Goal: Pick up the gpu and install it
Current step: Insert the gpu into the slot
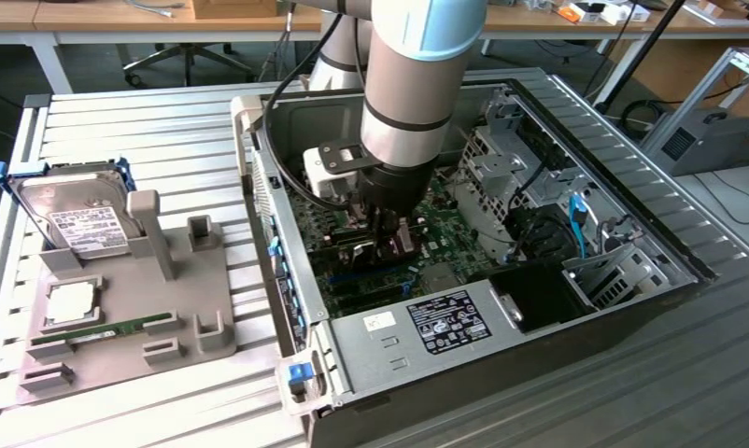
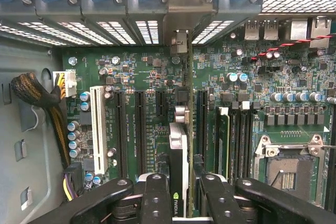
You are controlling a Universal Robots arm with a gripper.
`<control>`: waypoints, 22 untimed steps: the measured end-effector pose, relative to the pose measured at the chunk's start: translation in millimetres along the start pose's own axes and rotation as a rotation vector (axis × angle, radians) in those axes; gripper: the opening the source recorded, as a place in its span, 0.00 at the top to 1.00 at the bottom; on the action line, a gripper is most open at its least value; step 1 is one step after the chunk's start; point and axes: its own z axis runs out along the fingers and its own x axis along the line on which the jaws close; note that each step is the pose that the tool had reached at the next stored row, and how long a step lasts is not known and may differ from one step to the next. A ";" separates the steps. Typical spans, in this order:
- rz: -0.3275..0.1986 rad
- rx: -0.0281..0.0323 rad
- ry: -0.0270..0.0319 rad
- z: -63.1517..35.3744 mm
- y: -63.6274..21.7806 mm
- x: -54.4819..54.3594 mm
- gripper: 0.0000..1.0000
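Observation:
The gpu (image 2: 179,145) is seen edge-on in the wrist view, a thin card standing upright over the green motherboard (image 2: 142,72) among the long black expansion slots (image 2: 140,129). My gripper (image 2: 184,203) is shut on the card, one black finger (image 2: 155,198) on each side of it. The card's silver end bracket (image 2: 185,14) reaches the case's rear slot openings. I cannot tell whether its edge sits in a slot. In the exterior view my gripper (image 1: 381,233) is deep inside the open computer case (image 1: 655,247), with the gpu (image 1: 400,241) under it.
A grey fixture (image 1: 138,308) on the exterior view's left holds a hard drive in a blue frame (image 1: 76,219), a narrow green RAM stick (image 1: 101,331) and a square chip (image 1: 73,303). The power supply (image 1: 437,322), drive cages (image 1: 505,159) and cables (image 2: 39,95) crowd the case.

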 end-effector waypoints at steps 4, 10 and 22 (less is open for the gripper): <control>0.013 0.0002 0.0007 0.0 0.0 0.0 0.73; 0.024 0.0004 0.0013 0.0 0.0 0.0 0.73; 0.024 0.0004 0.0014 0.7 0.0 0.0 0.73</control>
